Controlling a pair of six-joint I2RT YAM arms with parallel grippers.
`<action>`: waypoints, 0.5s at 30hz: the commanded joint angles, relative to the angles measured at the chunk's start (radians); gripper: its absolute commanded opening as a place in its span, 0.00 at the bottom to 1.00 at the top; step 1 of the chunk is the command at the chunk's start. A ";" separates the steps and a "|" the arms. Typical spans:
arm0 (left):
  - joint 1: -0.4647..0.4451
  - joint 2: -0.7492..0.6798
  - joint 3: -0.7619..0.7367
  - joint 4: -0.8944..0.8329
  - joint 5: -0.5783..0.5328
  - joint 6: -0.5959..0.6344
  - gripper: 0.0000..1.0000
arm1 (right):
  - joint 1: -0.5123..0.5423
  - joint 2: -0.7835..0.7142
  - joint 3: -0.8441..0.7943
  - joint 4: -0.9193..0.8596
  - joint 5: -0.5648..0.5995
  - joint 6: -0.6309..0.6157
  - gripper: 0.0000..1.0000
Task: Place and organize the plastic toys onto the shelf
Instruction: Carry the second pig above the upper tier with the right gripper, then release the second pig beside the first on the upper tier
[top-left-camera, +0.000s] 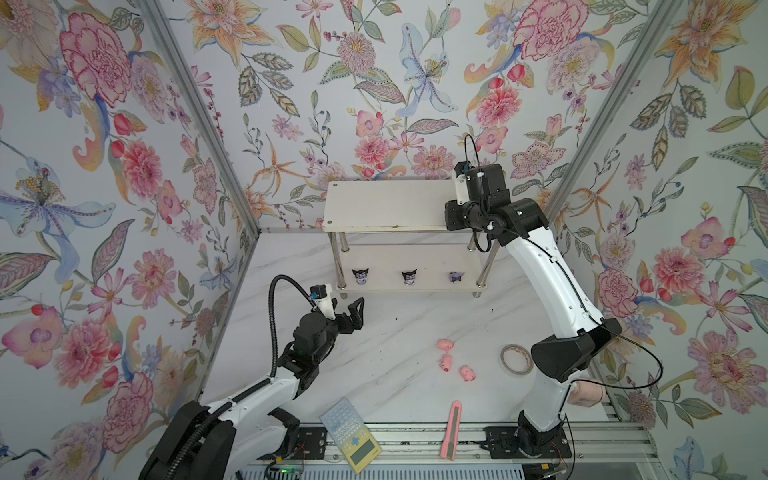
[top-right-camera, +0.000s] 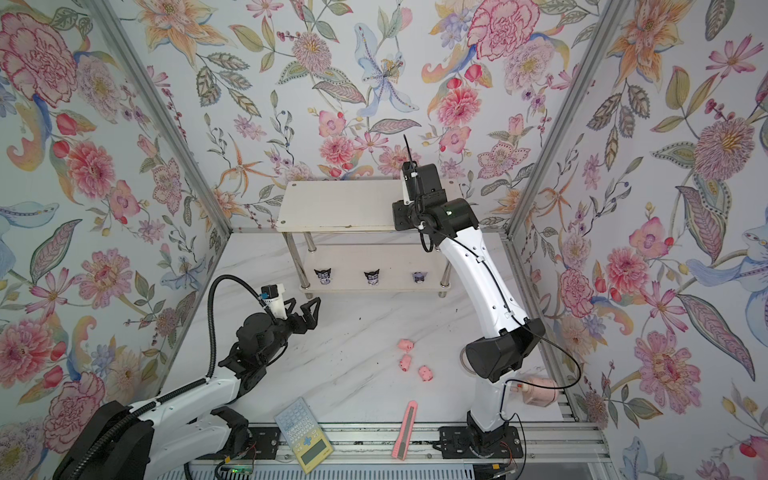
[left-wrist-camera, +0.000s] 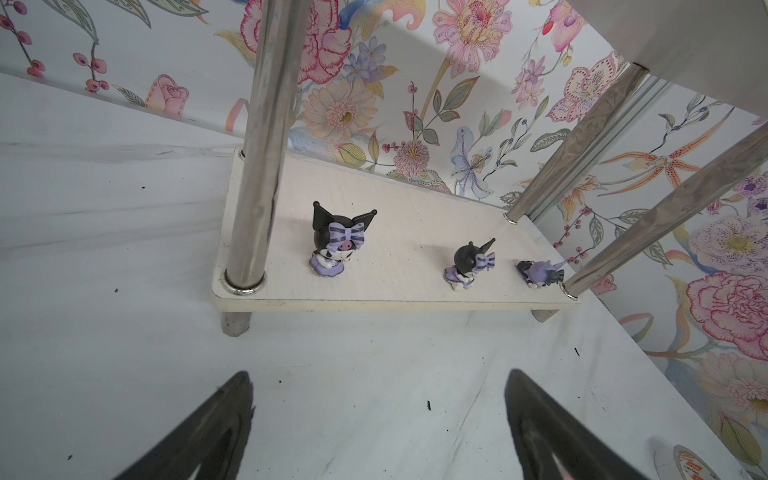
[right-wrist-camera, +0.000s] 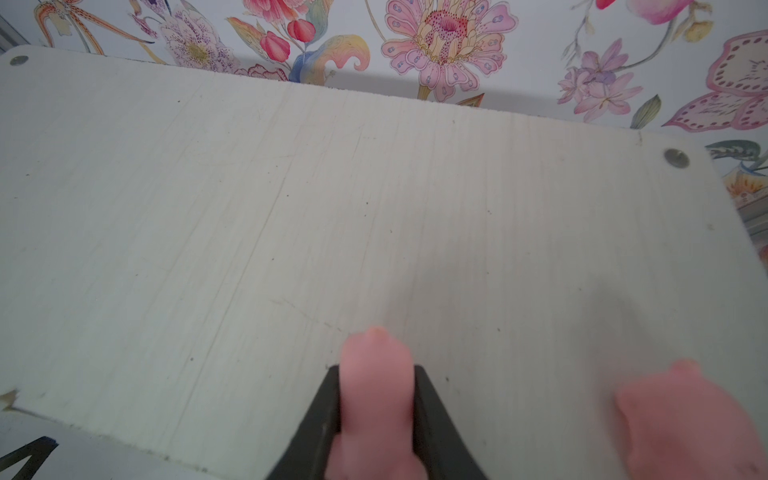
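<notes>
— Where are the toys?
— Three black-and-purple figurines (top-right-camera: 323, 276) (top-right-camera: 372, 277) (top-right-camera: 419, 277) stand in a row along the front edge of the shelf's (top-right-camera: 332, 203) lower board. Three pink pigs (top-right-camera: 406, 344) (top-right-camera: 405, 363) (top-right-camera: 425, 373) lie close together on the worktop (top-right-camera: 353, 328), right of its middle.
— And the arms?
— The left gripper (top-right-camera: 303, 308) hovers near the shelf's front left leg, jaws spread wide. The right arm (top-right-camera: 478, 266) reaches over the top board's right end; the right gripper is hidden beneath the wrist.
— Anything else?
— A calculator (top-right-camera: 303, 440) and a pink utility knife (top-right-camera: 405, 430) at the worktop's front edge.
</notes>
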 joint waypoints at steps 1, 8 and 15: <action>0.000 0.008 0.023 0.010 -0.003 0.011 0.95 | -0.016 0.022 0.024 -0.029 -0.004 0.014 0.29; 0.000 0.003 0.022 0.010 -0.003 0.010 0.95 | -0.025 0.035 0.028 -0.028 -0.019 0.028 0.43; 0.000 0.003 0.022 0.007 -0.004 0.011 0.95 | -0.027 0.033 0.036 -0.028 -0.021 0.033 0.65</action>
